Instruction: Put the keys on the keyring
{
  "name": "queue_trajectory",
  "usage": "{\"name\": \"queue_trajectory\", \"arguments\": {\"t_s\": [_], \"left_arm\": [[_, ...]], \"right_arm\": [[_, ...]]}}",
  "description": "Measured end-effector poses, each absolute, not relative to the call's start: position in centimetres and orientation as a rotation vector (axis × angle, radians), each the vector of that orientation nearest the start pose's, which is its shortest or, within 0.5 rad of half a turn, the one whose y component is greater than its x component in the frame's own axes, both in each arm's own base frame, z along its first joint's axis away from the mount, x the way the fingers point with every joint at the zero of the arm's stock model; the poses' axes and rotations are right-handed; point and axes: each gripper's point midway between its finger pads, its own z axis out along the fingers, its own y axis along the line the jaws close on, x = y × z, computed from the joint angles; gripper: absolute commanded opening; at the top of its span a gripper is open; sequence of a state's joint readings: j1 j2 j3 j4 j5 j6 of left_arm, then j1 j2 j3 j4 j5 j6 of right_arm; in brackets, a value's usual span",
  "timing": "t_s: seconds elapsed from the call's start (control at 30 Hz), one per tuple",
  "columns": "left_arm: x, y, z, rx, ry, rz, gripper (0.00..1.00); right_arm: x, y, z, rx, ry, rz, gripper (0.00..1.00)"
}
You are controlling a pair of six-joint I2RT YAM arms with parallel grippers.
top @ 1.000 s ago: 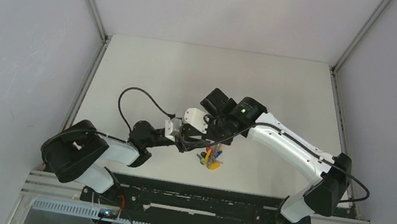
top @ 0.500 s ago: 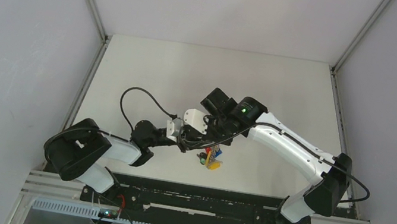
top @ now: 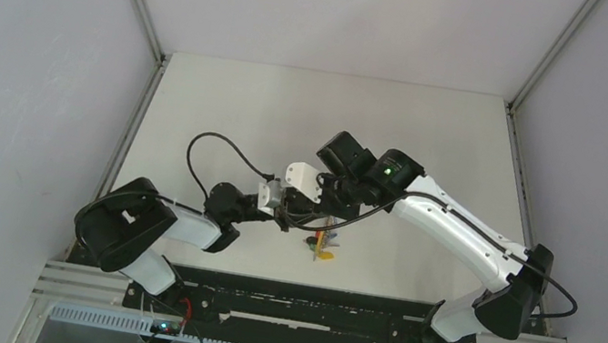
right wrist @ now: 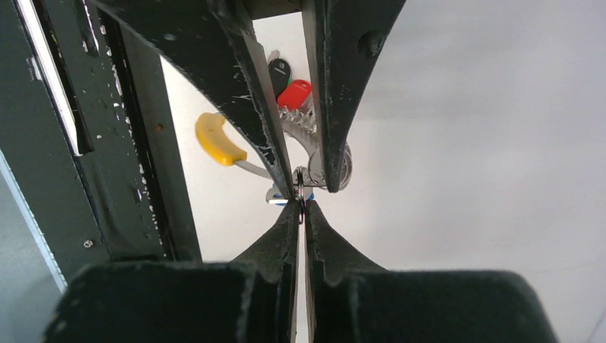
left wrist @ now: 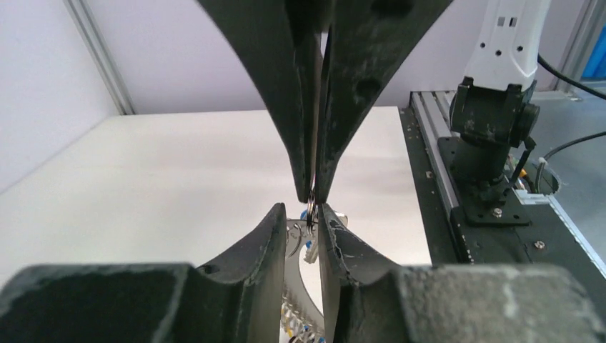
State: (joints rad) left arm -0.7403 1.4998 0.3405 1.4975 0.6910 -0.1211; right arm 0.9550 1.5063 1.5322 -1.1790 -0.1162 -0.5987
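My right gripper [right wrist: 300, 207] is shut on the thin metal ring of the keyring [right wrist: 301, 191], which is held above the table. The bunch hangs from it: a yellow curved piece [right wrist: 218, 139], a red key head [right wrist: 294, 93], a black key head [right wrist: 280, 70] and toothed key blades. My left gripper [left wrist: 303, 209] meets it tip to tip, its jaws a narrow gap apart with the ring [left wrist: 311, 213] between them, against one finger [left wrist: 330, 236]. In the top view both grippers join over the bunch [top: 324, 241], left [top: 291, 219] and right [top: 325, 219].
The black rail [top: 298, 304] with the arm bases runs along the table's near edge, just below the hanging bunch. The right arm's base [left wrist: 493, 121] stands close on the right in the left wrist view. Grey walls close in the white table [top: 328, 111].
My right arm has shifted a little to the right and the hanging bunch has turned, so the yellow piece looks narrower. My left arm has followed slightly. Both grippers stay at the ring.
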Motion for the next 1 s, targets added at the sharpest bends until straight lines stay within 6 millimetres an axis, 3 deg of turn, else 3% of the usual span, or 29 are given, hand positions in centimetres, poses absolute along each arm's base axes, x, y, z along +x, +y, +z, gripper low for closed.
{"name": "queue_trajectory", "arguments": {"t_s": [0.3,0.53,0.77,1.0], "left_arm": [[19.0,-33.4,19.4,1.001,1.03,-1.161,0.24],[18.7,-33.4,19.5,1.011,1.027,-1.168,0.01],[18.8,-33.4,19.5,1.008,1.033,-1.166,0.0],[19.0,-33.4,19.1,1.001,1.06,-1.155,0.0]], "right_arm": [[18.6,26.4,20.4,-1.928,1.893,0.289,0.0],[18.7,26.5,20.4,-1.93,1.882,0.286,0.0],[18.8,26.5,20.4,-1.929,1.878,0.285,0.0],[19.0,25.7,20.3,-1.813,1.884,0.354,0.21]]}}
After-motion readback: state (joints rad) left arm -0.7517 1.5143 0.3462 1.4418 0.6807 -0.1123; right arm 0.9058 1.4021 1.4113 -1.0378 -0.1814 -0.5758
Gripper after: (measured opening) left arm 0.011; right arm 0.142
